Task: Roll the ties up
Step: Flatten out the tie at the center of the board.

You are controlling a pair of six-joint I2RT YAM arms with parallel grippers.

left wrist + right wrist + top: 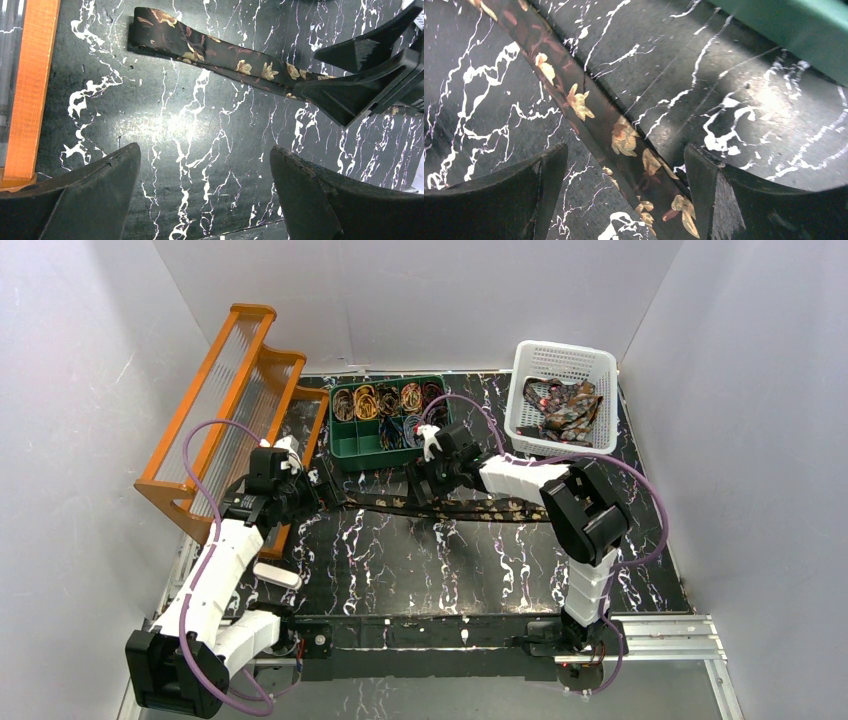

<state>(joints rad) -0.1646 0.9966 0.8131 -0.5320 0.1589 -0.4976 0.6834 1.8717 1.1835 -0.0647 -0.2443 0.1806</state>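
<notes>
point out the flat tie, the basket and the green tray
tie (490,508), top view, its middle stretch
basket (565,360), top view, far wall
green tray (370,447), top view, bare front part

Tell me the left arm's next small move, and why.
Probably ease the left jaws forward over the end of the tie and close. The tie lies flat and unrolled, both pairs of jaws stand open holding nothing, and that end lies just ahead of the left jaws.

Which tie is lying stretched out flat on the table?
The dark gold-flowered tie on the marble tabletop; the others are heaped in the white basket or coiled in the green tray.
</notes>
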